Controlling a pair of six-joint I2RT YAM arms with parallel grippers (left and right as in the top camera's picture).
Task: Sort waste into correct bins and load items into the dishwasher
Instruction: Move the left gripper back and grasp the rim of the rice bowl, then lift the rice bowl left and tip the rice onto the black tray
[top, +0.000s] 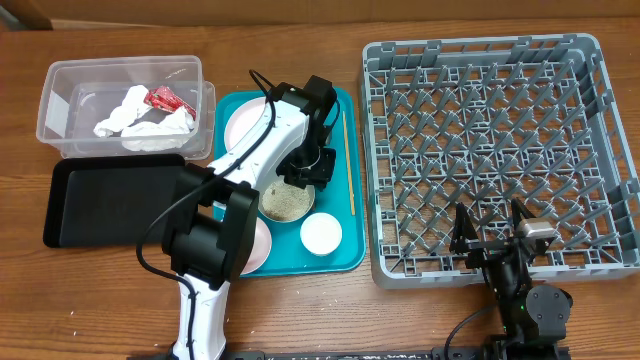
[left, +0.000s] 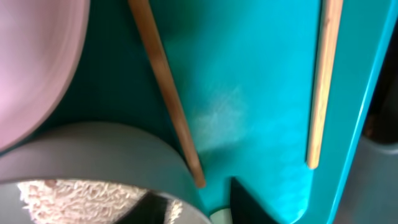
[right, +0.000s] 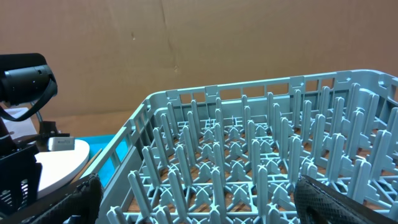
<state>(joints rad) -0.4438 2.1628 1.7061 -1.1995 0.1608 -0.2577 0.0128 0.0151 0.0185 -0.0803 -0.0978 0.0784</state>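
My left gripper (top: 303, 172) is low over the teal tray (top: 345, 252), at the far rim of a greyish bowl (top: 283, 203) holding rice-like scraps (left: 81, 193). In the left wrist view one finger (left: 155, 208) is inside the bowl (left: 93, 149) and the other (left: 249, 199) outside. The jaws are narrow around the rim, and I cannot tell if they clamp it. Two chopsticks (left: 165, 93) (left: 323, 81) lie on the tray beside a pink plate (left: 31, 62). My right gripper (top: 492, 238) stands open and empty over the front edge of the grey dish rack (top: 485, 45).
A clear tub (top: 120, 66) at the back left holds a crumpled napkin (top: 140, 125) and a red wrapper (top: 168, 99). A black tray (top: 110, 200) lies in front of it. On the teal tray are also a white cup (top: 321, 233) and a second pink plate (top: 258, 245).
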